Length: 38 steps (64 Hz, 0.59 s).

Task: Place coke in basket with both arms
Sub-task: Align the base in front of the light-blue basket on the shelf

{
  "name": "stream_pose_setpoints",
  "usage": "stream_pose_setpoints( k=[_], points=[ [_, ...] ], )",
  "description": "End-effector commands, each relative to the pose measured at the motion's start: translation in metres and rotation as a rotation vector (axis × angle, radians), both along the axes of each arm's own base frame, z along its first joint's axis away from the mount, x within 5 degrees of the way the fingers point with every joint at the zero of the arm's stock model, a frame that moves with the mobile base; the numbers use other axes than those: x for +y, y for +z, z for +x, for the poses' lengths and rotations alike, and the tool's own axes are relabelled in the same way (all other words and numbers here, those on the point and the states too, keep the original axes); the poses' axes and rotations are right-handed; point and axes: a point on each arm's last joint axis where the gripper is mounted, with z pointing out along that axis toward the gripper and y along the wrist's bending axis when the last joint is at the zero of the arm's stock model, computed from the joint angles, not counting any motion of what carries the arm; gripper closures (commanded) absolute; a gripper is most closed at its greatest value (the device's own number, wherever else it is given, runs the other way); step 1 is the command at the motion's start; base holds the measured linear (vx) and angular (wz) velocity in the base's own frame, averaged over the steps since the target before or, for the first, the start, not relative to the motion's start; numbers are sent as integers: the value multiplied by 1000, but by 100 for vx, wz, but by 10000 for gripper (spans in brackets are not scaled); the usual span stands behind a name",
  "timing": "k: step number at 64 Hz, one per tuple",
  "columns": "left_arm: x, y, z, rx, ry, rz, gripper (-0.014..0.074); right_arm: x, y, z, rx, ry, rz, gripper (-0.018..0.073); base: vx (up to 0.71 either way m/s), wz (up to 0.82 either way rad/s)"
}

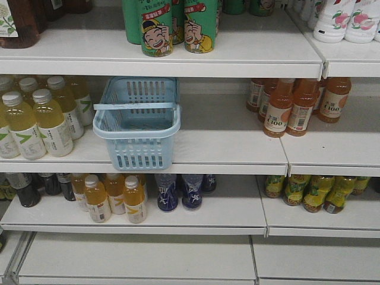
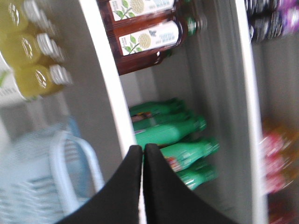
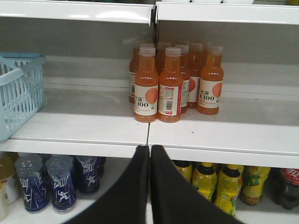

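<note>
The coke [image 3: 287, 186] shows only as a sliver at the far right of the lower shelf in the right wrist view: a dark bottle with a red label, its top hidden behind the edge of the shelf above.

- **Left:** The left pincer [image 2: 142, 148] has its black fingers pressed together on nothing. Its view is blurred and points towards green bottles [image 2: 177, 140].
- **Middle shelf:** Pale yellow drink bottles [image 1: 35, 119] stand at the left of the middle shelf [image 1: 225, 148]. Just beside them is the light blue basket [image 1: 139, 155], upright and empty, with its handle folded across the rim.
- **Further right:** A cluster of orange C100 bottles [image 3: 170, 84] stands well apart from the basket.
- **Below:** The right pincer [image 3: 150, 148] is also closed and empty. It sits over the shelf edge, between blue bottles [image 3: 60, 186] and yellow-labelled bottles [image 3: 219, 184]. The coke is just beside the last of these.

A full cola bottle is probably fairly heavy for its width. It should be stiff while sealed and smooth enough to slip or twist in a narrow grip. The best hold is likely across the straight body at the label, not the tapering shoulder. The crowding neighbour leaves little room for a finger on that side. The basket is light and could slide when the bottle lands in it.
</note>
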Motion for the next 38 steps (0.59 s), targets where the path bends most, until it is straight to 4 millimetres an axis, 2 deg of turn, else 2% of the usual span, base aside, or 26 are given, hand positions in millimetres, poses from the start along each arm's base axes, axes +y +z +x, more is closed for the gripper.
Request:
stream_pose_setpoints(
  k=[1,6,12,16,20,24,29,38],
  points=[
    [5,28,-9,-224,-3,-210,603,2,4,-1,-70,15,-18,564,0,0],
    [5,54,-20,-413,-4,-161,603,2,4,-1,-70,15,-18,564,0,0],
    [-4,98,-40,-647,-13,57,603,2,4,-1,-70,15,-18,564,0,0],
    [-10,124,-45,-701,-25,166,603,2,4,-1,-71,16,-18,564,0,0],
    [-15,145,-43,-699,-38,257,603,2,4,-1,-70,15,-18,564,0,0],
    [-18,160,-34,-676,-47,321,603,2,4,-1,-70,15,-18,564,0,0],
    [-20,171,-11,-609,-63,374,598,2,4,-1,-70,15,-18,564,0,0],
    [-23,165,36,-471,-138,362,568,2,4,-1,-70,15,-18,564,0,0]
  ],
)
